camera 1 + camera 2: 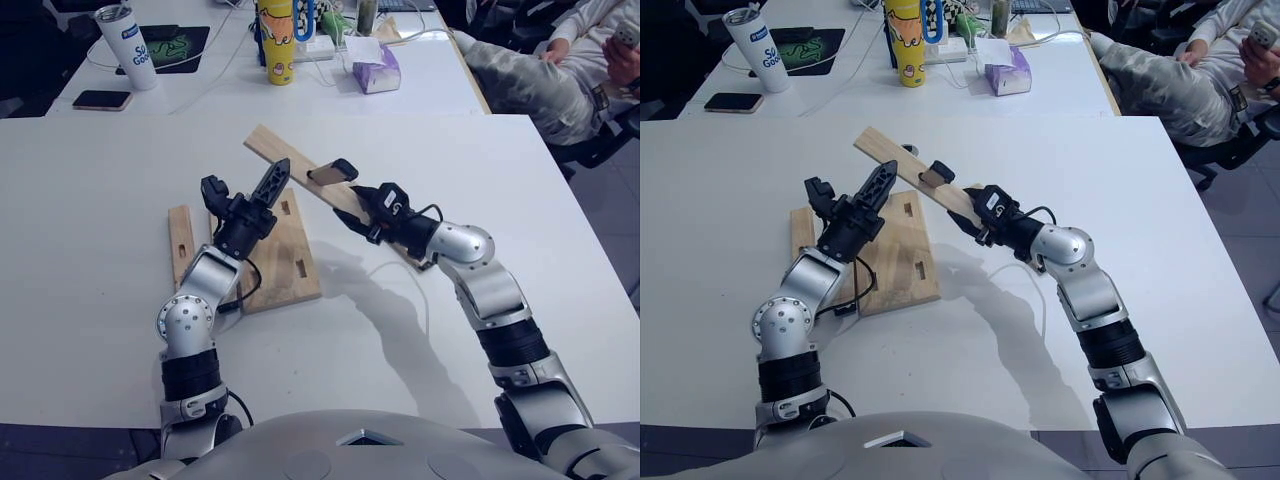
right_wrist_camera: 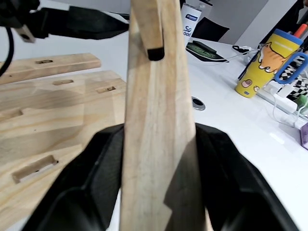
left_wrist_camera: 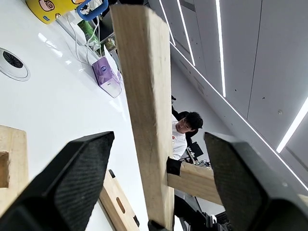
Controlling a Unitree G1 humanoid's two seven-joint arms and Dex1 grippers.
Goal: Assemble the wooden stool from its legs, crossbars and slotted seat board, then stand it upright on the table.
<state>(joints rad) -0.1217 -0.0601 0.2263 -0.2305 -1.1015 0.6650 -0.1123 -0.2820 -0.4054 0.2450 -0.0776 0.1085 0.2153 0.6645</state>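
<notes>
Stool leg (image 1: 270,148) with its crossbar (image 1: 330,172) sits clamped in the right gripper (image 1: 366,211) at frame centre. Left gripper (image 1: 247,180) gapes wide near it, over the seat board (image 1: 291,266).

Two grippers at a tilted wooden leg, mid-frame

The right gripper (image 1: 362,212) clamps the wooden leg (image 1: 285,155), which slants toward the upper left with a short crossbar (image 1: 328,173) jutting from it. The left gripper (image 1: 243,187), fingers spread, sits just beside the leg, over the slotted seat board (image 1: 290,262). A second leg (image 1: 181,240) lies flat at the board's left on the white table (image 1: 90,320).
</notes>
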